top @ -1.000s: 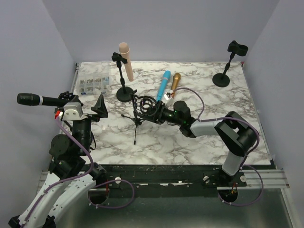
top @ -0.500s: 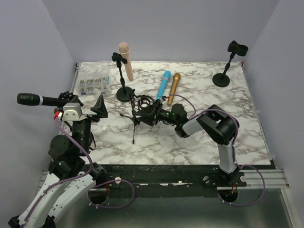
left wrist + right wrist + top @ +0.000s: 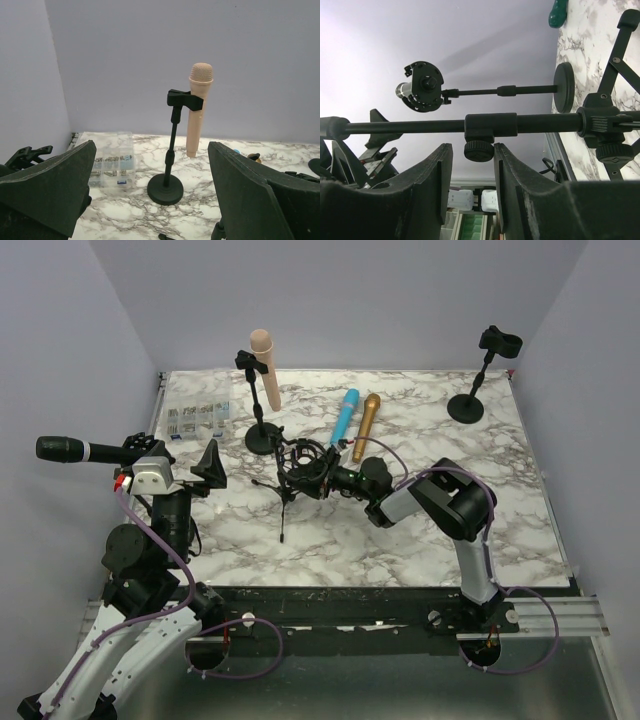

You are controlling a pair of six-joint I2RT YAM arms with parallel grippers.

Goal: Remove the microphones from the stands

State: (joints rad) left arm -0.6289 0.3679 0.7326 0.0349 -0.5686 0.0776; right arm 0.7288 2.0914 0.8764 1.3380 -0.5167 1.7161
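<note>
A peach microphone (image 3: 265, 370) (image 3: 198, 107) stands upright in the clip of a round-based black stand (image 3: 263, 436) (image 3: 165, 189) at the back left. A black microphone (image 3: 62, 449) sticks out of a clip by the left arm. A black tripod stand (image 3: 288, 492) stands mid-table. My right gripper (image 3: 318, 478) (image 3: 472, 147) reaches left to it. Its jaws are open on either side of the clamp knob (image 3: 479, 150) under the tripod's pole (image 3: 420, 126), with a gap on the left. My left gripper (image 3: 172, 455) (image 3: 151, 145) is wide open and empty, facing the peach microphone's stand from a distance.
A blue microphone (image 3: 344, 419) and a gold microphone (image 3: 366, 426) lie on the marble behind the right gripper. An empty round-based stand (image 3: 470, 400) is at the back right. A clear parts box (image 3: 198, 416) (image 3: 112, 165) sits at the back left.
My right arm has moved slightly left and folded a little more at the elbow, keeping its gripper at the tripod. Its jaws have narrowed around the knob. The left arm has not moved.
</note>
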